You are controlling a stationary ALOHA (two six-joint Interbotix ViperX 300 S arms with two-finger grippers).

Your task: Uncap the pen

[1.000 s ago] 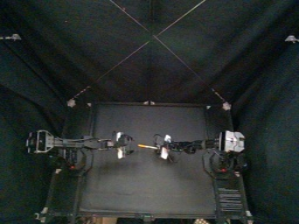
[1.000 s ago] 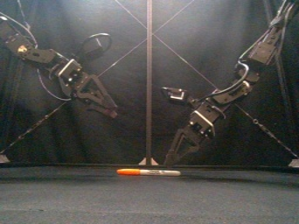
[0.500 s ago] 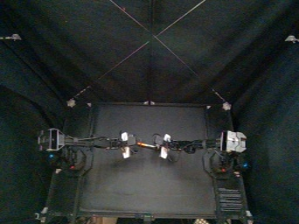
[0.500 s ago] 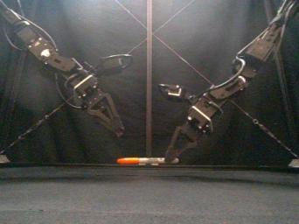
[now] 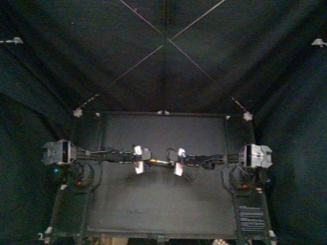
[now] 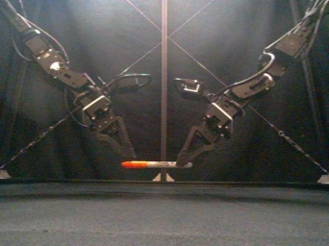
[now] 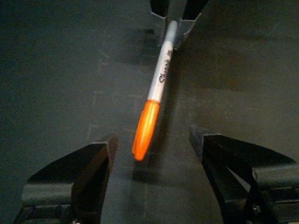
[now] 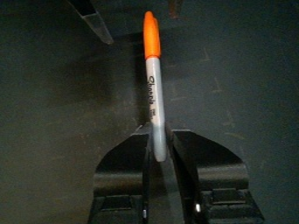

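A: Top view first: where is the pen (image 5: 159,163) lying?
B: It is stretching crosswise over the middle of the bench (image 5: 160,206), between the left gripper (image 5: 138,160) and the right gripper (image 5: 181,161), which are facing each other tip to tip.

A: What is the right one doing?
B: In the right wrist view its jaws are pinching narrow on the grey end of the barrel (image 8: 153,87), so the right gripper (image 8: 160,140) is gripping the pen. The orange cap (image 8: 149,35) is pointing away from it, toward the other arm.

A: And the left?
B: The left wrist view is showing the left gripper (image 7: 152,137) with its jaws standing wide, one on each side of the cap (image 7: 145,131), with a gap on both sides and neither touching it.

A: What is the pen looking like?
B: A slim, smooth, round stick: a glossy orange cap and a pale grey barrel with dark print running along it. The bench is showing matte and black.

A: Is it resting on the bench?
B: In the front view the pen (image 6: 157,164) is lying level, but it is lifted off the surface.

A: Is there room around it?
B: Bare bench is lying open in front of it and behind it, and the pen is sitting well apart from every edge
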